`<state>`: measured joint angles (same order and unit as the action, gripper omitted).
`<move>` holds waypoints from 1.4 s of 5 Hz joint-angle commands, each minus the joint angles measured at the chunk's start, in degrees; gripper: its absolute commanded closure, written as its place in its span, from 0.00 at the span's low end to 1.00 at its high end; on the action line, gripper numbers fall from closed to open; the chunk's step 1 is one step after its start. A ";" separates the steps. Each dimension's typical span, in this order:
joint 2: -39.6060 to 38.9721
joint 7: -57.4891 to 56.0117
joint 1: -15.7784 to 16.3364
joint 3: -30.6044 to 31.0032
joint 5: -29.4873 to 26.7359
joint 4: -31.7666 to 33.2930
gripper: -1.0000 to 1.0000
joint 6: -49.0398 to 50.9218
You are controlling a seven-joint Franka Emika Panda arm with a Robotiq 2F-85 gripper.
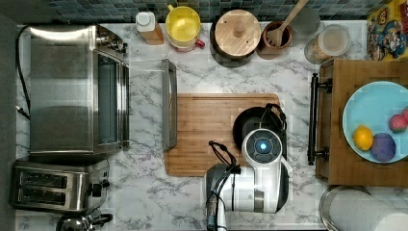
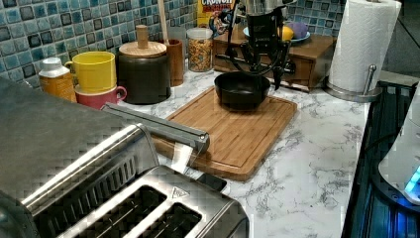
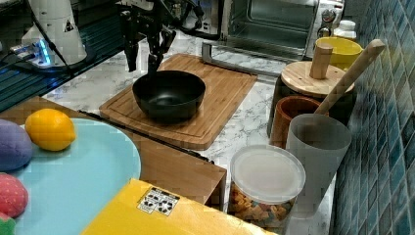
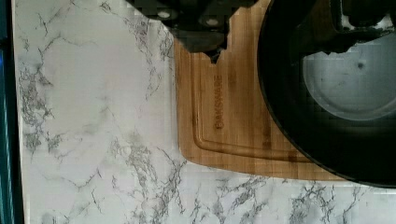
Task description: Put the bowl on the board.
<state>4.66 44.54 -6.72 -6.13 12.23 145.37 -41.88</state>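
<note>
Black bowl [image 3: 169, 94] sits on the wooden board [image 3: 215, 95] — near one end; the gripper [image 3: 143, 61] hangs above its rim, fingers spread, holding nothing.

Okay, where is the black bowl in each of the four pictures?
Top view: bowl at the board's right end, partly under the arm.
Left view: bowl on the board's far end.
Right view: bowl on the board's near end.
Wrist view: bowl over the board's corner.
Shared landmark: the board.
</note>
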 commanded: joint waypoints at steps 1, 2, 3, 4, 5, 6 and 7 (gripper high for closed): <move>1.26 -3.69 0.37 -1.05 -0.59 -1.67 0.50 -0.47; 1.26 -3.66 0.71 -1.40 -0.54 -1.69 0.50 -0.46; 1.26 -3.66 0.70 -1.38 -0.54 -1.69 0.50 -0.48; 1.26 -3.67 0.57 -1.26 -0.56 -1.70 0.50 -0.47; 1.26 -3.69 0.53 -1.21 -0.57 -1.68 0.50 -0.47; 1.26 -3.70 0.52 -1.21 -0.56 -1.70 0.50 -0.48; 1.26 -3.69 0.51 -1.20 -0.57 -1.71 0.50 -0.47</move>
<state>5.16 44.40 -6.55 -7.14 11.92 145.37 -41.74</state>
